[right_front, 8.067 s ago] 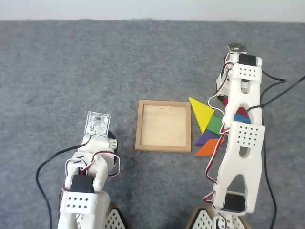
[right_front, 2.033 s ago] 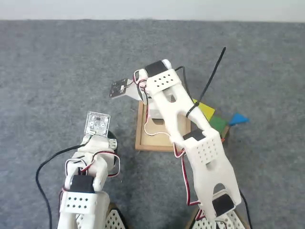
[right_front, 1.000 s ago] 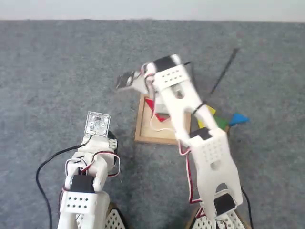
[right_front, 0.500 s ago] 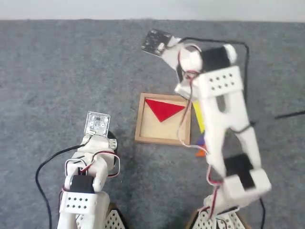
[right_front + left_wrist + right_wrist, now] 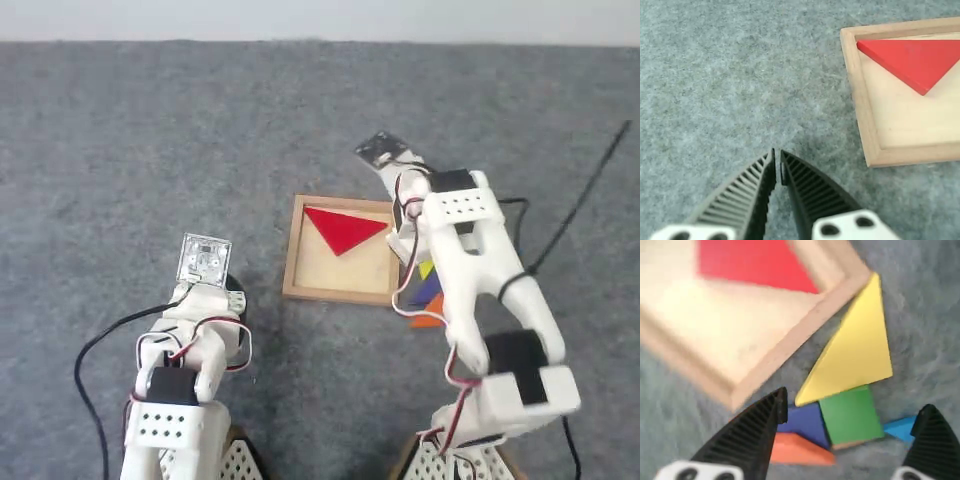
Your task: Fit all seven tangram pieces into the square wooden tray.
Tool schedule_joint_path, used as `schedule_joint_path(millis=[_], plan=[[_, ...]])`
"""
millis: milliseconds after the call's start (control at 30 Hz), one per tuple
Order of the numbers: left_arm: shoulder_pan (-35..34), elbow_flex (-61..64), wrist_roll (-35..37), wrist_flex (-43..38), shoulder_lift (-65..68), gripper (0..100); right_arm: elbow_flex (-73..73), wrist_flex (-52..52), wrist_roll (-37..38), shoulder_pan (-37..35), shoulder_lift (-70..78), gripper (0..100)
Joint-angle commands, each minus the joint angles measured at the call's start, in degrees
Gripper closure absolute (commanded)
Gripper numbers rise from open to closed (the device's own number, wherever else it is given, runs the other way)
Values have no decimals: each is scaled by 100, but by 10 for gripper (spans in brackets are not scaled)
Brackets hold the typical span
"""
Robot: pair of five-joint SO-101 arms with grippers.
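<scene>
Grey, felt-like carpeting covers the whole table [image 5: 150, 130], its nap mottled and slightly fuzzy, and a pale strip of wall [image 5: 300, 20] runs along the far edge in the high view. Near the middle of this surface lies the square wooden tray [image 5: 291, 255], flat on the carpeting, with a red triangle [image 5: 343, 228] inside it. The triangle's long side runs along the far rim and its point aims toward the middle of the tray, while the rest of the tray floor is bare wood. Just outside the tray, on the right arm's side, the other pieces sit in a tight cluster on the carpeting. A yellow triangle [image 5: 855, 350] lies with one corner against the tray's rim. A green square [image 5: 850, 415] is just beside it, a dark blue piece [image 5: 805, 422] touches the green one, and an orange piece [image 5: 800, 450] and a light blue piece [image 5: 897, 429] lie at the edges. The right end effector [image 5: 856, 402] hangs over this cluster with its fingers spread wide, holding nothing. The left end effector [image 5: 777, 152] is over bare carpeting near the tray's other side, well apart from the pieces. Its ribbed fingers are drawn together to a sliver of a gap, with nothing between them.
</scene>
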Motion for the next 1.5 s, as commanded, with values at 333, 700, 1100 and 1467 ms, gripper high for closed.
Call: schedule_joint_path(millis=[333,700,1100,1467], plan=[[-26,-48,26,44,-79,985,-1556,-295,-1099,470,2088,604],[-26,-48,26,44,-79,985,-1670,-215,-580,312,2185,604],[-26,-48,26,44,-79,985,-1670,-215,-413,286,2193,716],[-26,-48,26,44,-79,985,-1662,-127,-440,409,2097,732]])
